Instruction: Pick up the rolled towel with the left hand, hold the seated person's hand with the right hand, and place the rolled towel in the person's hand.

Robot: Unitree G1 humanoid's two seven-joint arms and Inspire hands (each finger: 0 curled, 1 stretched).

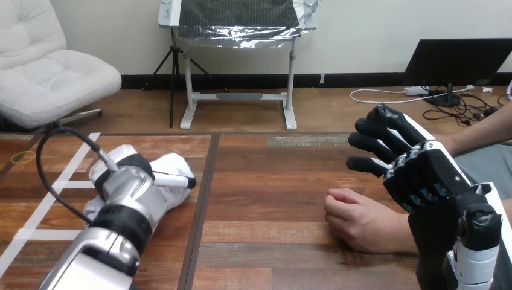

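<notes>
Our right hand [422,175], fingers spread, hovers by the person's fist [356,220]; left hand [130,172] on white rolled towel [173,164], grip unclear.

White rolled towel [176,164] lies at left; the person's hand [356,220] rests fisted at right.

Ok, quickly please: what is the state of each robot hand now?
Left robot hand: on the rolled towel; its grip cannot be told.
Right robot hand: open, holding nothing, beside the person's hand.
</notes>
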